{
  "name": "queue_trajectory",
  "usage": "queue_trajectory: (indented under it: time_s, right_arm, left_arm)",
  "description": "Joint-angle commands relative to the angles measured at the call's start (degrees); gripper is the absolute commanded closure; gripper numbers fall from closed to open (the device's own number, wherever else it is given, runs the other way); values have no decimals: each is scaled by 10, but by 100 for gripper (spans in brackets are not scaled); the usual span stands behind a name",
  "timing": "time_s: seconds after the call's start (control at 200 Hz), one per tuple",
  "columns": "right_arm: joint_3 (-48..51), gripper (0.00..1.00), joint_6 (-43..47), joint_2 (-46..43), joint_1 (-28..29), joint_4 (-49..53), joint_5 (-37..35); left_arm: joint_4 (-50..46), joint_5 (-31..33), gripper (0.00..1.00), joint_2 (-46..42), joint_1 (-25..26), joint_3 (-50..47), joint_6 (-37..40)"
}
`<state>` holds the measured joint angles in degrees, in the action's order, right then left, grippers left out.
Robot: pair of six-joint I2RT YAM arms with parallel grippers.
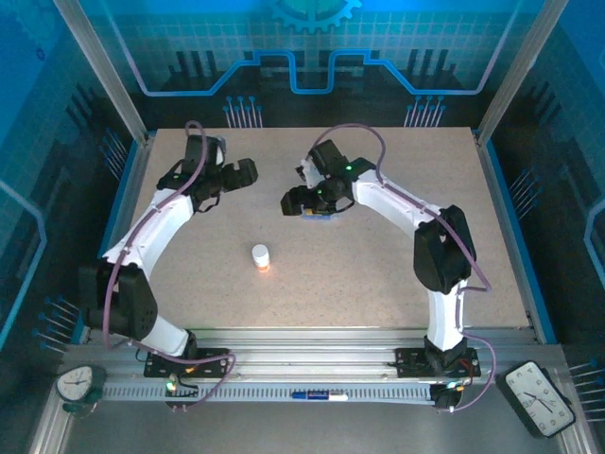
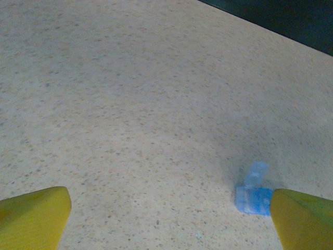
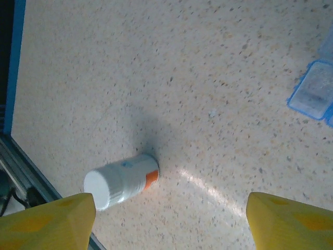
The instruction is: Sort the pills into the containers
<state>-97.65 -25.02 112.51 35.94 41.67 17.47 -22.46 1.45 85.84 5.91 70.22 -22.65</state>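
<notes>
Two claws hang released over the counter [image 1: 378, 284], and neither has anything in it. At the left of the overhead picture, the left claw [image 1: 238, 176] sits upper left of centre with its fingers spread as wide as they go. From its own wrist camera the pill box [image 2: 253, 199] lies at the lower right of the frame, just beside the right-hand yellow finger [image 2: 302, 221]. What looks like one lid flap [image 2: 257, 173] is raised. That finger hides the rest of the box, so I cannot read its long axis from there.

Moving right, the orange bottle [image 1: 260, 256] stands upright, white cap up, in the middle of the overhead picture. It is below both claws, between them, and well apart from the box.

Further right, the right claw [image 1: 295, 201] is parted too and empty. It hovers at the left end of the box, which peeks out blue underneath it. In the right wrist camera the bottle lies toward the lower left, and the box is cut off by the upper right edge.

My call is that the right arm is the nearer one to the containers. The bottle, where I judge the pills to be, sits roughly between the two claws, a little closer to the right one.
</notes>
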Motion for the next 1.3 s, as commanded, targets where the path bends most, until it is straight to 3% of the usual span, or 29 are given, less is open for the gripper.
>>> queue_trajectory:
  time_s: [0.0, 0.35, 0.77, 1.296]
  right_arm:
    - [-26, 22, 51, 1, 35, 73, -46]
    - [-111, 18, 95, 47, 117, 128, -95]
    - [-226, 17, 131, 162, 171, 184, -143]
    - [-243, 23, 132, 205, 183, 188, -136]
  left_arm:
    - [36, -36, 1, -26, -36, -27, -52]
    - [74, -95, 1, -53, -108, -100, -105]
    - [78, -95, 1, -65, -122, -132, -113]
    - [81, -111, 1, -61, -122, -138, -118]
